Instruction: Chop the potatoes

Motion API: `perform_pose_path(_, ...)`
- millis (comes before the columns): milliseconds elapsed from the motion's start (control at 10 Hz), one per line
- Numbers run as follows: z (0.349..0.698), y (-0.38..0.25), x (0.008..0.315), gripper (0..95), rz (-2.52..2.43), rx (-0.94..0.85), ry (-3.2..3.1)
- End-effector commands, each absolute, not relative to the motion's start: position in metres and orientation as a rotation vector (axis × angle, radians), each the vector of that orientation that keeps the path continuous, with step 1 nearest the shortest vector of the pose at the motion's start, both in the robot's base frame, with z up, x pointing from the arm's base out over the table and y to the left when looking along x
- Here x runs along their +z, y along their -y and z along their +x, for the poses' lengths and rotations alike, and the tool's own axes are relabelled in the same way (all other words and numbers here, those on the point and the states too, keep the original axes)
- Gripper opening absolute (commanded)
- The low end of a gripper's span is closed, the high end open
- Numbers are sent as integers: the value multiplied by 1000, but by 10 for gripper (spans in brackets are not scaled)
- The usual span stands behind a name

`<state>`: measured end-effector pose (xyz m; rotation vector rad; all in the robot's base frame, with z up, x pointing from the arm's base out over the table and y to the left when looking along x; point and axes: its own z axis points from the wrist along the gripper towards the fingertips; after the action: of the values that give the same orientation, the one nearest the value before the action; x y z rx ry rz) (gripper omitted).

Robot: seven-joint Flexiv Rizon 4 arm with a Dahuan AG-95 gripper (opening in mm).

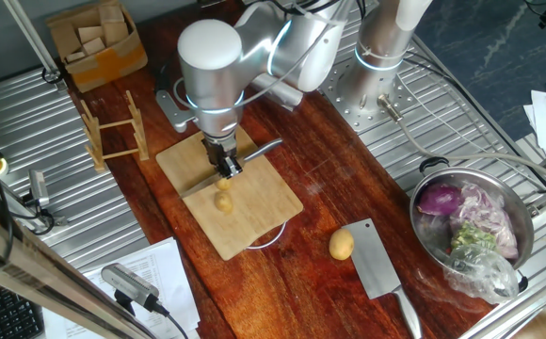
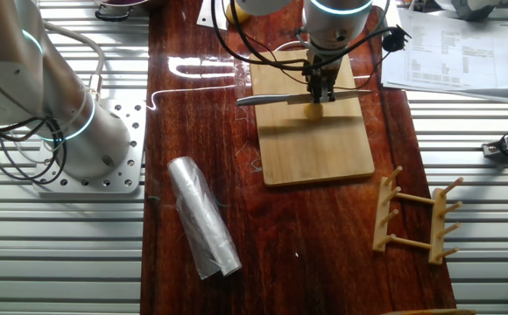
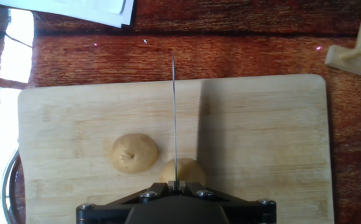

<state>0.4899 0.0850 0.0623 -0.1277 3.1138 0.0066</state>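
Two small yellow-tan potatoes lie on the wooden cutting board (image 3: 261, 137): one (image 3: 134, 153) left of the blade, the other (image 3: 185, 171) right under it, partly hidden by the hand. My gripper (image 3: 175, 184) is shut on a knife (image 3: 173, 112), seen edge-on, blade pointing away over the board. In one fixed view the gripper (image 1: 228, 169) stands above the potatoes (image 1: 224, 200), with the knife (image 1: 254, 153) lying across the board (image 1: 254, 221). In the other fixed view the gripper (image 2: 318, 90) holds the knife (image 2: 276, 100) over a potato (image 2: 315, 110).
A larger golden-brown potato (image 1: 341, 245) and a cleaver (image 1: 378, 268) lie right of the board. A steel bowl (image 1: 422, 226) holds a purple onion (image 1: 440, 200) and scraps. A wooden rack (image 1: 113, 132) stands left. A plastic roll (image 2: 203, 219) lies on the table.
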Motion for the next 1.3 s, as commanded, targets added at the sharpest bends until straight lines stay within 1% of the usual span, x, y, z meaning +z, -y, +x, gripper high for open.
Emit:
perform_pose_path(100,491,-84,56,0,-130,5,-3112)
perform_pose_path(400,490,-85,47,0,-146,3,-3105)
perform_pose_path(800,490,-85,46,0,-154,2,-3106)
perform_pose_path(1000,490,-84,54,0,-158,16,-3110)
perform_pose_path(1300,490,-84,74,0,-157,21,-3129)
